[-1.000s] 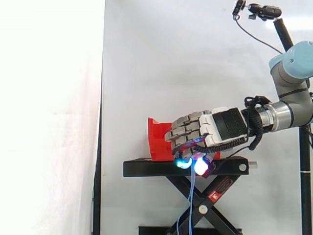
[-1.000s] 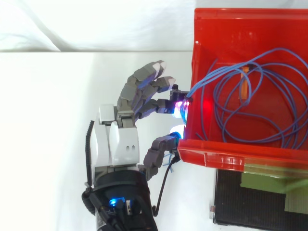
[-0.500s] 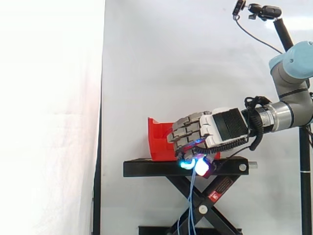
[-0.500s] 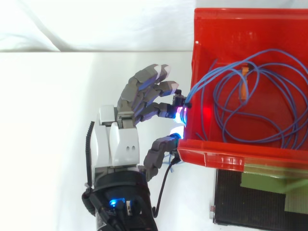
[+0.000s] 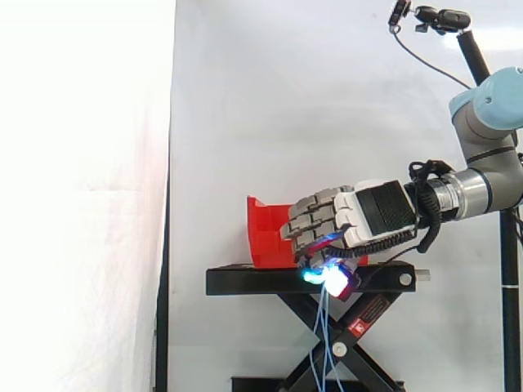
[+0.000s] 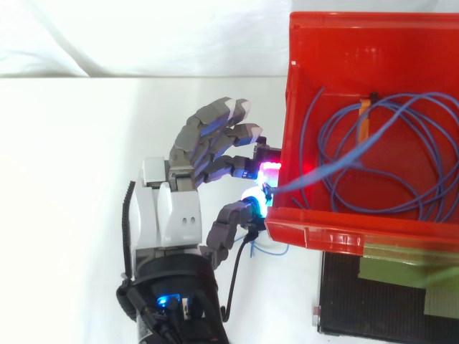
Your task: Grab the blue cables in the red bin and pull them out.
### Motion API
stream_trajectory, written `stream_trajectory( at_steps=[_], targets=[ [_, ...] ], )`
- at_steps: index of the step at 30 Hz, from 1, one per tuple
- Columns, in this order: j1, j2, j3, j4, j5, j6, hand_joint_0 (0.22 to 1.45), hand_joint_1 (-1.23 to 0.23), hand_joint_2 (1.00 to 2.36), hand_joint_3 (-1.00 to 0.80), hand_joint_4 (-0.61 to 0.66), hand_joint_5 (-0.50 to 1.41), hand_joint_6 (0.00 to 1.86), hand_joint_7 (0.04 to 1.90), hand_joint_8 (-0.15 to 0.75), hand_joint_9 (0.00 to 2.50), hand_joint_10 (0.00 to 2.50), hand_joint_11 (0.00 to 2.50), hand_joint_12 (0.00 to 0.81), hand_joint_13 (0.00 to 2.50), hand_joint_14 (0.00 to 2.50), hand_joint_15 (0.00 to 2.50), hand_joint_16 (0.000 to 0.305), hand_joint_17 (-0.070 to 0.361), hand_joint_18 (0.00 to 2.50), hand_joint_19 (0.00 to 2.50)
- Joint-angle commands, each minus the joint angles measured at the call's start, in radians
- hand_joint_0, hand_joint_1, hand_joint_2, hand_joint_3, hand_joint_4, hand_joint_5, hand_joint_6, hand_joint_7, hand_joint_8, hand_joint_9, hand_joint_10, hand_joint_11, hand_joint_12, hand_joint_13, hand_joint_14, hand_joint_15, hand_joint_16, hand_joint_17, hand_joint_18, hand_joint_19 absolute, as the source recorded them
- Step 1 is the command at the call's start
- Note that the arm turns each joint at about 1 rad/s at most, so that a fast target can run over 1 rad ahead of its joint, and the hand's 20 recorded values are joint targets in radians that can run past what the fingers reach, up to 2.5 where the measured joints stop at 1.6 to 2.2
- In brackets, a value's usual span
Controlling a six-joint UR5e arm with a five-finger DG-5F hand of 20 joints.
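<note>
Top view: my hand [image 6: 179, 215] pinches the blue cables [image 6: 315, 176] at the red bin [image 6: 358, 50] wall (most loops lie inside). They look light, limp and slippery, best gripped bunched.
</note>
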Motion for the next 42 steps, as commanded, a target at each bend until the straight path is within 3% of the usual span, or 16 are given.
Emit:
stream_trajectory(
  at_steps=[1, 19, 22, 29, 34, 36, 38, 42],
  targets=[
    [0.004, 0.000, 0.000, 0.000, 0.000, 0.002, 0.92, -0.77, 1.00, -1.00, 0.05, 0.93, 0.63, 0.57, 0.218, 0.90, 0.02, 0.55, 0.286, 0.72, 0.02, 0.40, 0.034, 0.075, 0.53, 0.55],
    [0.047, 0.002, 0.002, 0.000, 0.002, 0.031, 0.92, -0.76, 1.00, -1.00, 0.05, 0.93, 0.64, 0.57, 0.220, 0.90, 0.02, 0.56, 0.287, 0.73, 0.02, 0.40, 0.034, 0.076, 0.53, 0.55],
    [0.062, 0.002, 0.002, 0.000, 0.002, 0.094, 0.92, -0.76, 1.00, -1.00, 0.05, 0.93, 0.64, 0.57, 0.221, 0.90, 0.02, 0.56, 0.287, 0.73, 0.02, 0.41, 0.034, 0.076, 0.53, 0.54],
    [0.079, 0.003, 0.002, 0.000, 0.002, 0.212, 0.92, -0.76, 1.00, -1.00, 0.05, 0.93, 0.64, 0.57, 0.217, 0.90, 0.02, 0.56, 0.285, 0.73, 0.02, 0.41, 0.034, 0.075, 0.53, 0.55],
    [0.102, 0.012, 0.002, 0.000, 0.008, 0.356, 0.92, -0.77, 1.00, -1.00, 0.06, 0.93, 0.64, 0.57, 0.217, 0.90, 0.02, 0.55, 0.286, 0.72, 0.02, 0.40, 0.034, 0.075, 0.54, 0.55],
    [0.108, 0.014, 0.002, 0.000, 0.015, 0.387, 0.92, -0.77, 1.00, -1.00, 0.05, 0.93, 0.64, 0.57, 0.220, 0.90, 0.02, 0.56, 0.285, 0.73, 0.02, 0.41, 0.033, 0.075, 0.54, 0.55],
    [0.126, 0.020, 0.002, 0.000, 0.043, 0.489, 0.92, -0.77, 1.00, -1.00, 0.06, 0.93, 0.64, 0.57, 0.215, 0.90, 0.02, 0.55, 0.287, 0.73, 0.02, 0.41, 0.033, 0.075, 0.54, 0.55],
    [0.148, 0.032, 0.002, -0.002, 0.066, 0.630, 0.92, -0.77, 1.00, -1.00, 0.06, 0.93, 0.63, 0.57, 0.218, 0.90, 0.02, 0.56, 0.286, 0.73, 0.02, 0.41, 0.033, 0.075, 0.54, 0.55]
  ],
)
